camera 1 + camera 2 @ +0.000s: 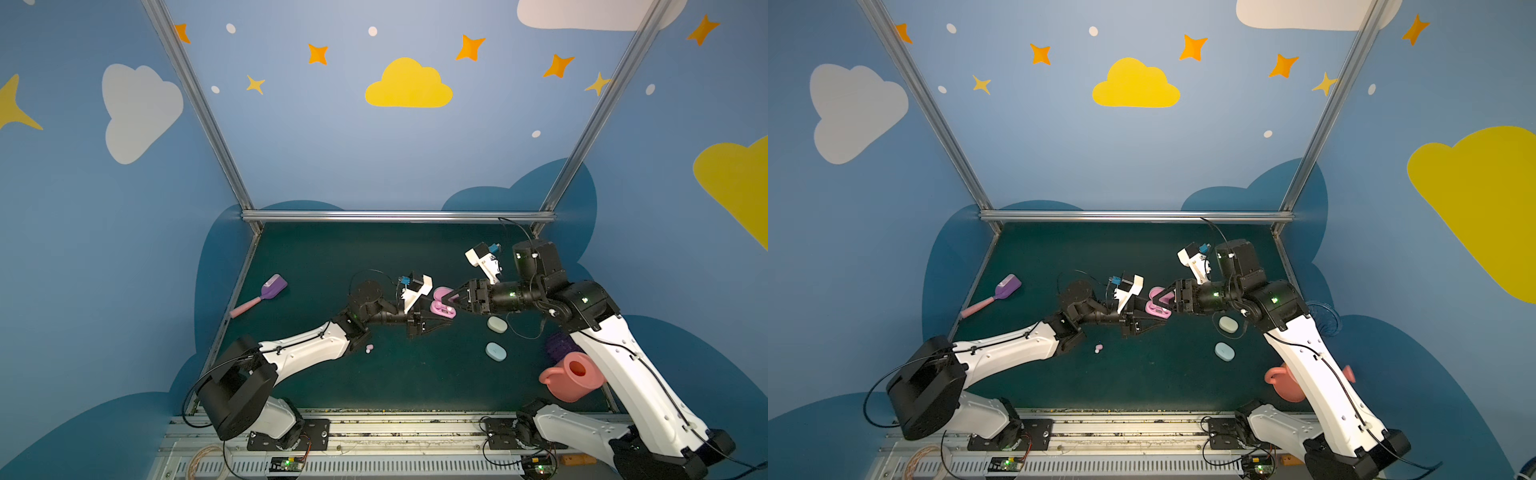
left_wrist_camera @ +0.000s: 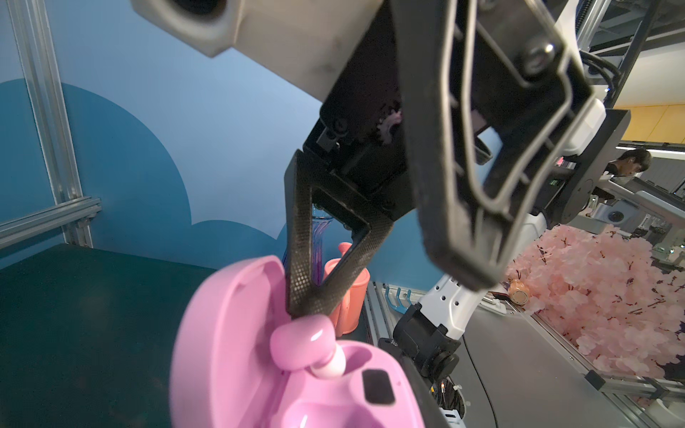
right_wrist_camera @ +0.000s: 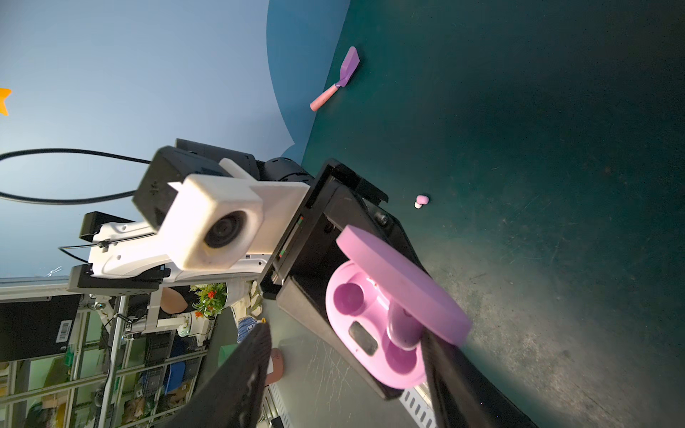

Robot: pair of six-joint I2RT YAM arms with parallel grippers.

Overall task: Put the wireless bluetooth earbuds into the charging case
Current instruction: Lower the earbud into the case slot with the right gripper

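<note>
My left gripper [image 1: 433, 318] is shut on the base of an open pink charging case [image 1: 442, 309] and holds it above the mat, lid [image 2: 230, 333] raised. A pink earbud [image 2: 300, 346] leans tilted in one well of the case [image 3: 370, 333], white tip down; the other well is empty. My right gripper [image 1: 451, 300] is open at the case, jaws wide apart. One of its fingers [image 2: 309, 292] touches the top of the earbud [image 3: 402, 326]. A second pink earbud [image 1: 368, 348] lies loose on the mat near the left forearm, also seen in the right wrist view [image 3: 422, 201].
A shut mint case [image 1: 496, 324] and a shut pale blue case [image 1: 496, 352] lie on the mat right of centre. A pink watering can [image 1: 573, 376] and a purple object [image 1: 557, 348] sit by the right arm. A purple scoop [image 1: 266, 293] lies far left.
</note>
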